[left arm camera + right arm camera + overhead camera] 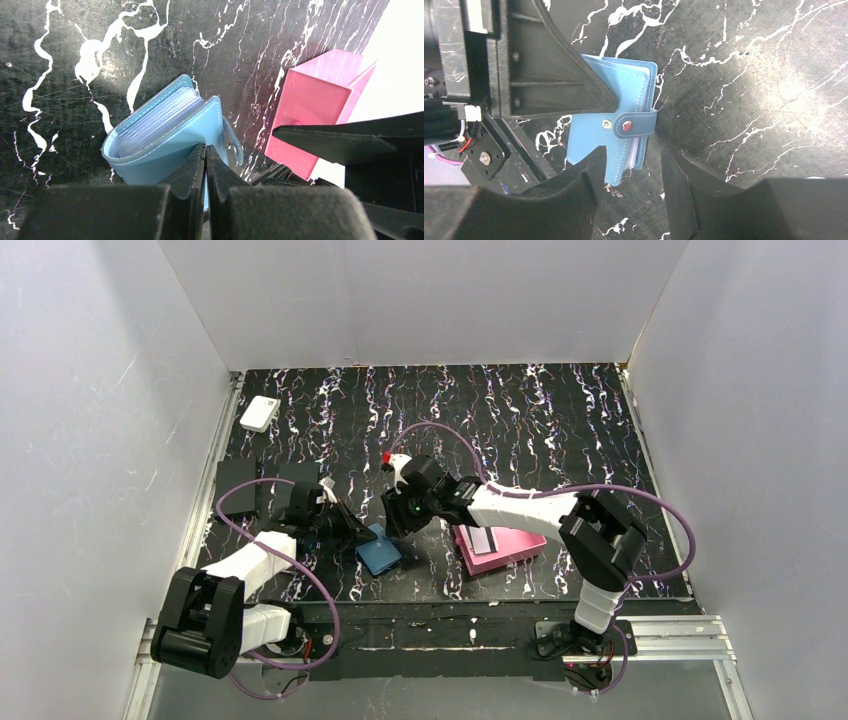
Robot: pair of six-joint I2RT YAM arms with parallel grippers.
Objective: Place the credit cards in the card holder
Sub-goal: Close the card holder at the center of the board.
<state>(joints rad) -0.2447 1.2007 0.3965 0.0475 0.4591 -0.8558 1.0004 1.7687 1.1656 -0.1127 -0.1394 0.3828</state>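
Note:
The card holder [380, 552] is a teal-blue wallet lying on the black marbled table between the two arms. Its snap tab [636, 125] with a red button is unfastened, and pale pockets show at its open edge [160, 117]. My left gripper [206, 150] is shut, pinching the wallet's cover. My right gripper [633, 152] hovers open by the wallet's far end, one finger above its corner and the other off to the side. A grey-white credit card [482, 539] lies in the pink tray [515, 545].
The pink tray [310, 110] stands right of the wallet, under the right forearm. Two matte black slabs [240, 502] lie at the left edge and a small white box [259, 413] at the back left. White walls enclose the table.

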